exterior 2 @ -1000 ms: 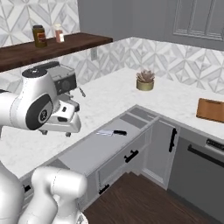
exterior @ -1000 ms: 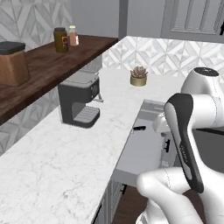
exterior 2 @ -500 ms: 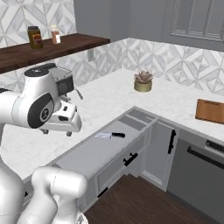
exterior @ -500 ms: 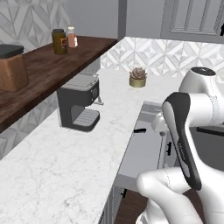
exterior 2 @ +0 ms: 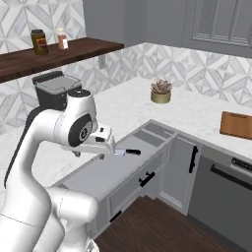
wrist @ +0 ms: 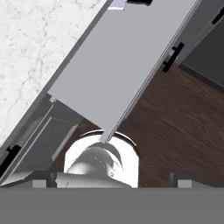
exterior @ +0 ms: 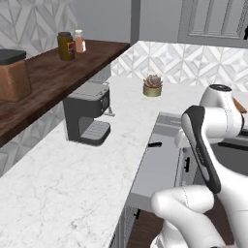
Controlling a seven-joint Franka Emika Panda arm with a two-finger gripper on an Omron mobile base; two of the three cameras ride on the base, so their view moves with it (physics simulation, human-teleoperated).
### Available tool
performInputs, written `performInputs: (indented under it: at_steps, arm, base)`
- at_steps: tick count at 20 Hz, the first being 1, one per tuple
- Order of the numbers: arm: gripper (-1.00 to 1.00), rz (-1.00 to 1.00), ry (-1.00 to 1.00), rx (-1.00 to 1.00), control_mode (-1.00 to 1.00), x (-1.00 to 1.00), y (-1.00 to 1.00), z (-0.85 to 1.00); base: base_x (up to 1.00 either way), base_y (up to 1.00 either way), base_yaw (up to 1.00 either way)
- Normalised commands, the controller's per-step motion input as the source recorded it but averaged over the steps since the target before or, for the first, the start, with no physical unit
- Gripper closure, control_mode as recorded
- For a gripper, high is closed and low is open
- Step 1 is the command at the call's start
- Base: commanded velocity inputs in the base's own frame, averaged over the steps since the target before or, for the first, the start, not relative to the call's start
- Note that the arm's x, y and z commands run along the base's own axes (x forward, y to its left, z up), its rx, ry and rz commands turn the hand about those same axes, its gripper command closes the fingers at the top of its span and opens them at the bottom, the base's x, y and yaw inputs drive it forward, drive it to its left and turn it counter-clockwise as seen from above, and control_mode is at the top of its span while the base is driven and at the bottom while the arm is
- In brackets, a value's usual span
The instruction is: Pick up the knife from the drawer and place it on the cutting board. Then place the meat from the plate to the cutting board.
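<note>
Your claw [exterior 2: 93, 150] hangs over the pulled-out drawer [exterior 2: 106, 172], fingers spread wide with nothing between them. The knife [exterior 2: 127, 152] lies flat on the drawer's plain grey floor, just beyond the claw toward the corner of the counter. You can see its black handle pointing away from the claw and a short stretch of pale, shiny blade nearest it; in the hand view the knife [wrist: 129, 3] sits at the very top edge. The cutting board [exterior 2: 237, 125], a reddish-brown slab, rests on the counter well apart from the claw, past the corner.
</note>
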Motion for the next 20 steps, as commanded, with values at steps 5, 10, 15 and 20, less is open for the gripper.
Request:
performInputs:
  at_steps: [5, 10, 15, 20]
  arm:
    - [-1.0, -0.04, 0.08, 0.0, -1.0, 0.68, -0.36, -0.46]
    - [-1.0, -0.06, 0.06, 0.0, -1.0, 0.57, -0.3, -0.44]
    - [-1.0, -0.05, 0.03, 0.0, -1.0, 0.39, -0.34, -0.4]
    - [-1.0, -0.03, 0.01, 0.0, -1.0, 0.57, -0.24, -0.32]
  base:
    - [0.0, 0.0, 0.0]
    - [0.0, 0.0, 0.0]
    - [0.0, 0.0, 0.0]
    - [0.0, 0.0, 0.0]
